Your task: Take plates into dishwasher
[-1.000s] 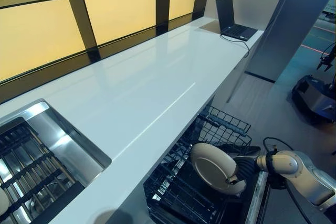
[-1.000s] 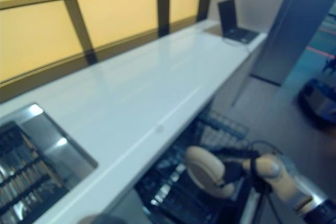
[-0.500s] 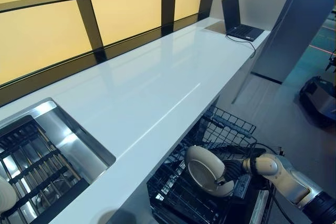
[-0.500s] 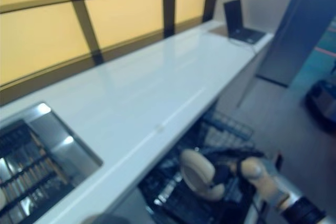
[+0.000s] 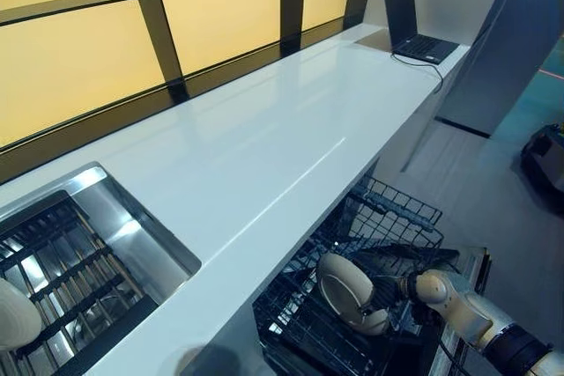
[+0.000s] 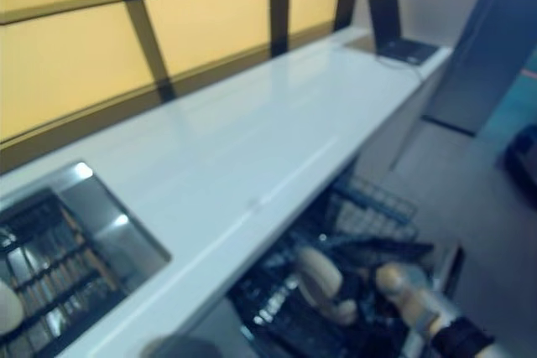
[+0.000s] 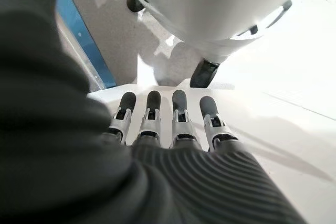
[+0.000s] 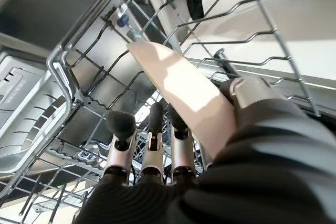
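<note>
A beige plate (image 5: 341,291) stands on edge, low among the wires of the black dishwasher rack (image 5: 393,208) pulled out under the counter. My right hand (image 5: 386,295) is shut on the plate's rim. In the right wrist view the plate (image 8: 181,95) is pinched between the fingers (image 8: 151,132) on one face and the thumb on the other, with rack wires all around. My left hand (image 7: 163,116) shows in its own wrist view and at the top right of the right wrist view, fingers straight and holding nothing, over a pale floor.
A white counter (image 5: 264,138) runs along the yellow windows, with a laptop (image 5: 416,34) at its far end. A steel sink (image 5: 145,239) at the left holds a wire rack and another pale plate (image 5: 13,314). A dark machine sits on the floor at far right.
My right hand has carried the plate down and inward, from above the rack to among its wires. The head camera has shifted too.
</note>
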### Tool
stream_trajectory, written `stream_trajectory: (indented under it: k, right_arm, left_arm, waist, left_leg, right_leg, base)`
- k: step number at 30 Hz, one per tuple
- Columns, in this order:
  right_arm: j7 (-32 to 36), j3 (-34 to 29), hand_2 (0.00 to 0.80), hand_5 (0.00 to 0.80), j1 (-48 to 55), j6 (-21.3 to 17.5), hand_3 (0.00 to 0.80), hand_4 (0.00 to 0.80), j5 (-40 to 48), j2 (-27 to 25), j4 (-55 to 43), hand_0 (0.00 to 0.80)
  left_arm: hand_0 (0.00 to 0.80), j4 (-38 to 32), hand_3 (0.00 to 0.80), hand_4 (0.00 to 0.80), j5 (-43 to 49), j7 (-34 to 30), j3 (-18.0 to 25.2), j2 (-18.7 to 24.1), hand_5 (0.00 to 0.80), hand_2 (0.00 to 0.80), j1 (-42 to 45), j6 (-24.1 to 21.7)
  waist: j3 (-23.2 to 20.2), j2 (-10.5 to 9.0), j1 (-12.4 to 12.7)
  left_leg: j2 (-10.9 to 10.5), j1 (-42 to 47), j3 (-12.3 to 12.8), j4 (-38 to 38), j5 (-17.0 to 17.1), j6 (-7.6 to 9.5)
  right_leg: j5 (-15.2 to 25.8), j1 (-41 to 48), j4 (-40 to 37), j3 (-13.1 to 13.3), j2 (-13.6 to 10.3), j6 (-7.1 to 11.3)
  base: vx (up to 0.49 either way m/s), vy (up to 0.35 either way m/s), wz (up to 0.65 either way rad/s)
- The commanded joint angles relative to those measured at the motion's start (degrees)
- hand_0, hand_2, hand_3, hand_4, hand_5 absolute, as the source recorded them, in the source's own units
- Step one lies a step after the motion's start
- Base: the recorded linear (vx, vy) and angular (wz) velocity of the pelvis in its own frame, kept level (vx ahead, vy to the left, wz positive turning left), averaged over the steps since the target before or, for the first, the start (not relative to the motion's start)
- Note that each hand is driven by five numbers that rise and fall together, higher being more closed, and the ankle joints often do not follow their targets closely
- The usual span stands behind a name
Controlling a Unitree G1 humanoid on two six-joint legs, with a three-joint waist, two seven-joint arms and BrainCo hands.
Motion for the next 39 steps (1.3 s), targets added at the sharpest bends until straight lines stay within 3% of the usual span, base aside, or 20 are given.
stream_trajectory:
  k: [1,18,30,39]
  right_arm:
    - [-1.9,1.9,0.800,0.800,-6.5,-2.4,0.800,0.800,-0.7,1.9,1.7,0.800]
    - [-3.2,8.3,0.800,0.800,-9.4,-9.4,0.800,0.800,-10.7,3.0,9.8,0.800]
    - [-5.4,10.8,0.800,0.800,-11.2,-8.0,0.800,0.800,-14.8,4.8,11.1,0.800]
    - [-7.7,11.5,0.800,0.800,-12.3,-4.4,0.800,0.800,-15.1,7.5,13.9,0.800]
  left_arm:
    - [0.000,1.4,0.000,0.000,1.6,0.0,-1.9,2.2,0.000,0.000,-7.7,-0.1]
    - [0.000,0.5,0.000,0.000,2.2,-0.3,-2.5,2.2,0.000,0.000,-8.2,0.6]
    - [0.000,0.2,0.000,0.000,2.4,-0.3,-2.8,2.0,0.000,0.000,-9.0,1.1]
    - [0.000,0.2,0.000,0.000,2.3,-0.4,-3.5,1.4,0.000,0.000,-10.0,1.5]
  waist:
    - [0.1,-1.82,0.6]
    - [0.5,-1.72,2.4]
    - [1.0,-1.68,3.1]
    - [1.3,-1.58,3.6]
  left_leg:
    - [-1.7,0.2,-1.8,-0.2,-2.6,-0.44]
    - [-1.8,-0.5,-2.7,-0.2,-2.6,-0.29]
    - [-2.0,-1.1,-3.5,-0.2,-2.5,-0.11]
    - [-2.2,-1.4,-4.0,-0.2,-2.5,0.05]
  right_leg:
    - [0.5,-2.1,0.9,-3.6,-0.6,2.26]
    - [0.3,-2.5,1.3,-5.1,-1.0,2.33]
    - [0.5,-3.0,1.4,-5.5,-1.1,2.43]
    - [0.6,-3.1,1.3,-5.8,-1.2,2.36]
  base:
    - [-0.008,0.015,0.04]
    - [0.001,-0.003,0.02]
    - [-0.003,-0.002,0.02]
    - [-0.006,0.000,0.02]
